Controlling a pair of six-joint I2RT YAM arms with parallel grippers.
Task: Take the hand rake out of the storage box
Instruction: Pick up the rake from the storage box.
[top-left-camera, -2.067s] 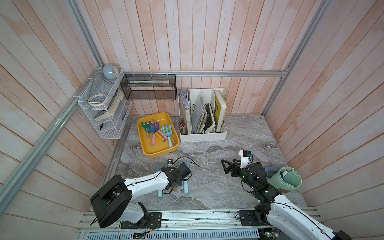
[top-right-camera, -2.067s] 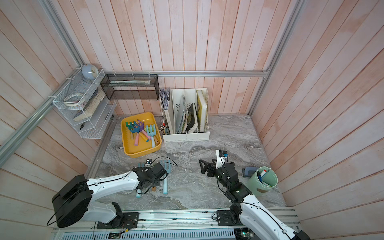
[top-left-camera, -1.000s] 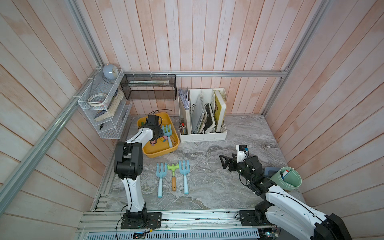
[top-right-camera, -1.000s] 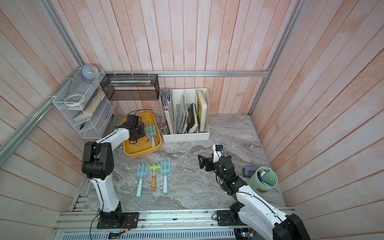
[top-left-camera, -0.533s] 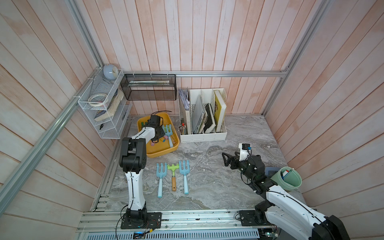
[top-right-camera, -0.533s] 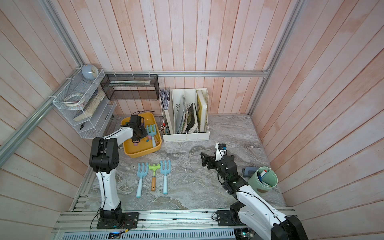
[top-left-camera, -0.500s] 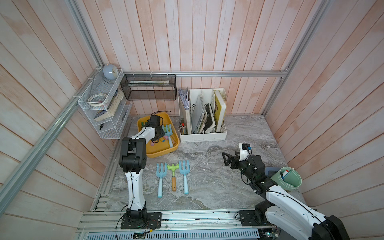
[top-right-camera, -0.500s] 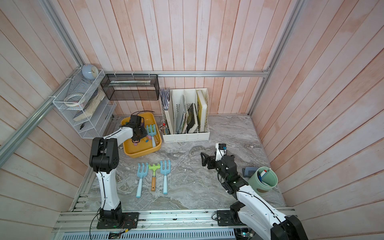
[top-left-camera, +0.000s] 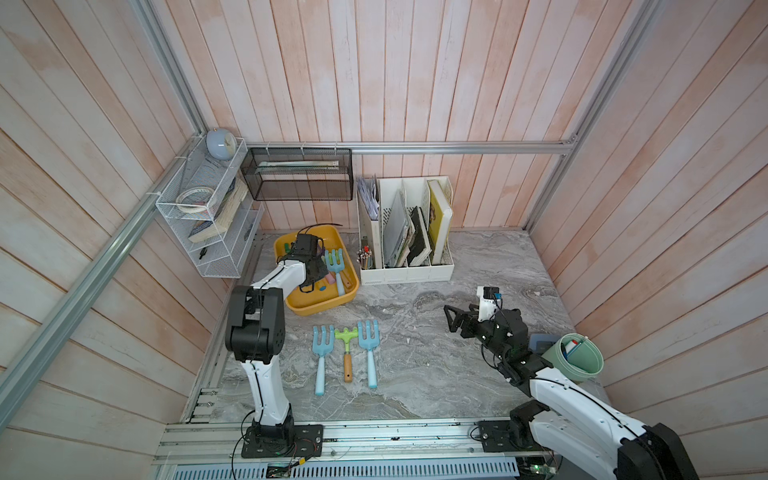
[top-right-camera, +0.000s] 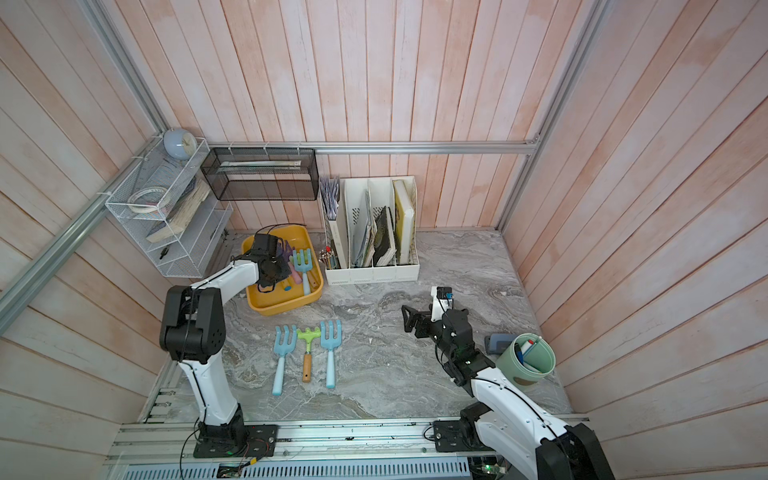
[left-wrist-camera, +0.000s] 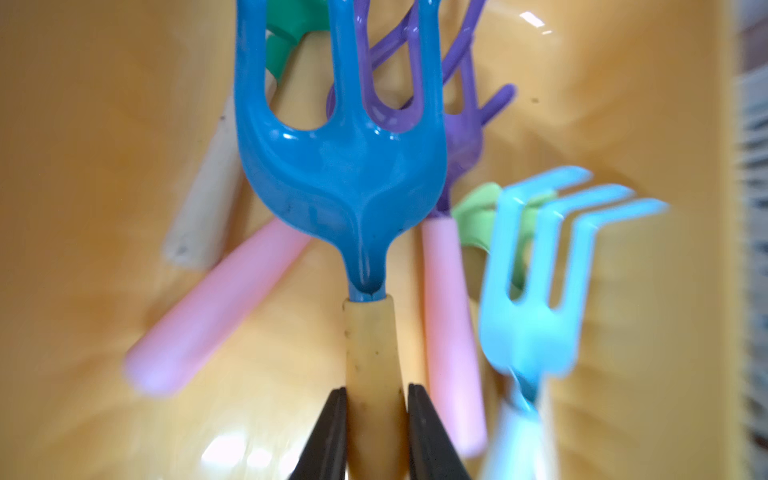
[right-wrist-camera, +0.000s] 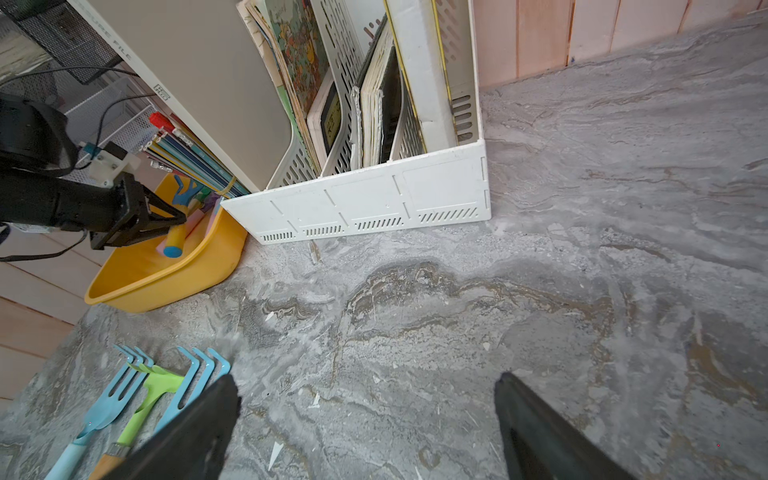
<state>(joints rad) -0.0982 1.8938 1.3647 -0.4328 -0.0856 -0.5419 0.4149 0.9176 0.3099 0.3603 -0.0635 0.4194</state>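
Top views, left gripper (top-left-camera: 314, 276): down inside the yellow storage box (top-left-camera: 320, 307)
Top views, right gripper (top-left-camera: 451, 319): over the grey table (top-left-camera: 415, 374), jaws wide apart, holding nothing
Top views, on the table: two light blue rakes (top-left-camera: 320, 345) and a green rake (top-left-camera: 346, 337) lie side by side, outside the box
Left wrist, hand rake (left-wrist-camera: 345, 174): dark blue prongs, yellow handle, in the box, over two pink-handled rakes (left-wrist-camera: 449, 316)
Left wrist, jaws: closed tight on the yellow handle, one black finger (left-wrist-camera: 328, 432) on each side
Right wrist, jaws: far apart, only table between them
Right wrist, box: just beside the white file organizer (right-wrist-camera: 374, 208)
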